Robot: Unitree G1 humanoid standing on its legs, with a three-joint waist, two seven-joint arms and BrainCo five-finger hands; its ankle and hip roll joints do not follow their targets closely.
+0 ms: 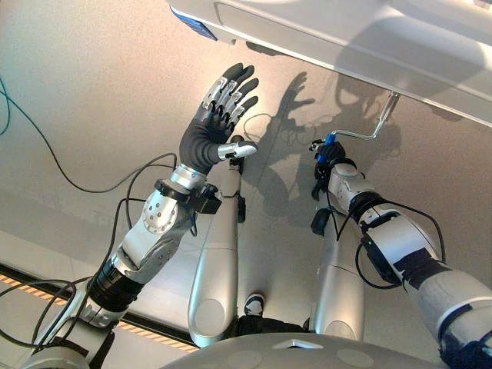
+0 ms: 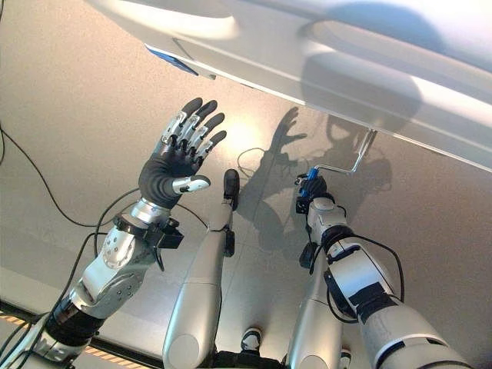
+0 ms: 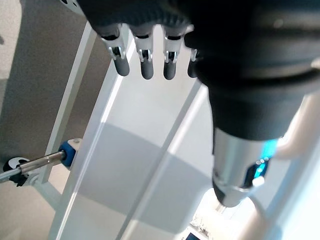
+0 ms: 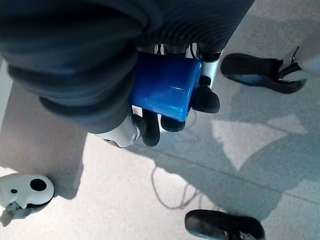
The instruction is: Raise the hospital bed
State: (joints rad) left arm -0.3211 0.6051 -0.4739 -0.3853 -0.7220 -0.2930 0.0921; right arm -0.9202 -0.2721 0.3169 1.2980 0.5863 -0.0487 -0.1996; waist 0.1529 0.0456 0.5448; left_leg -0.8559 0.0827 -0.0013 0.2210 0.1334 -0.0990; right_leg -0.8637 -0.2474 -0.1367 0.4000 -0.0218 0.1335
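- While its fingers curl around the blue crank handle (image 4: 165,92), the right hand (image 1: 329,157) sits just below the hospital bed (image 1: 369,38).
- Left hand (image 1: 215,123) hovers open-fingered nearby, holding nothing.

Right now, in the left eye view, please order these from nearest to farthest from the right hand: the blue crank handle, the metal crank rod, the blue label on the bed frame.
1. The blue crank handle: inside the right hand, whose fingers curl round it.
2. The metal crank rod: runs from the handle up towards the bed frame.
3. The blue label: farthest, on the frame's edge above the raised left hand.
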